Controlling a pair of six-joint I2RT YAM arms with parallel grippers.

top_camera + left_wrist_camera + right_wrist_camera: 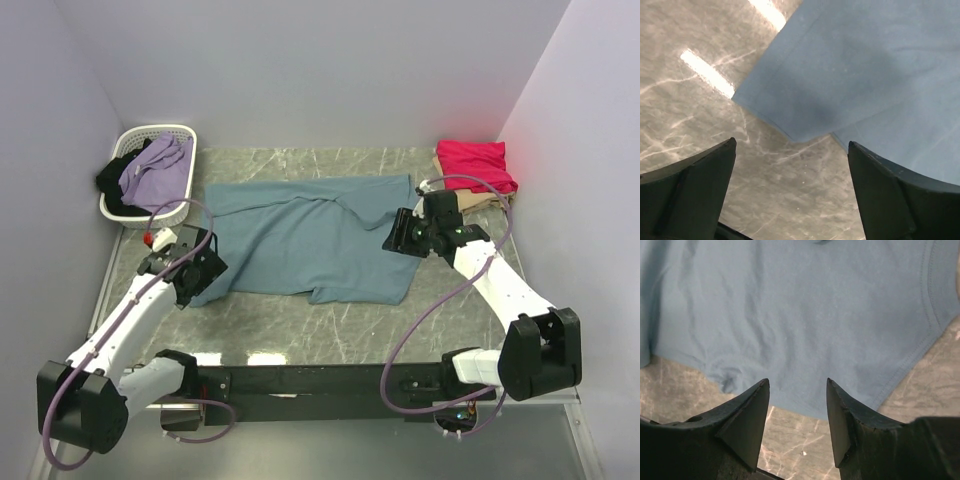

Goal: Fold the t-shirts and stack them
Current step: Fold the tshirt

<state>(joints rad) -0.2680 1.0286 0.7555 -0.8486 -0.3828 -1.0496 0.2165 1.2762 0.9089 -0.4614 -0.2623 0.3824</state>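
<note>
Top external view: grey marbled stone-pattern table enclosed by plain pale lavender walls; white slatted plastic basket at the far left corner, holding lilac and black cloth. The dusty teal-blue t-shirt of soft cloth lies spread across the table centre, partly folded over itself; the bright crimson-pink t-shirt sits folded at the far right corner, on top of the pale beige t-shirt (only its edge shows). The left gripper is at the near left corner of the teal-blue t-shirt; the right gripper is at its right edge.

Left wrist view: left gripper jaws spread wide, holding nothing; a corner of the teal-blue t-shirt lies flat on the table ahead of the dark fingers.

Right wrist view: right gripper jaws parted, holding nothing; stitched hem of the teal-blue t-shirt just ahead of the fingertips.
</note>
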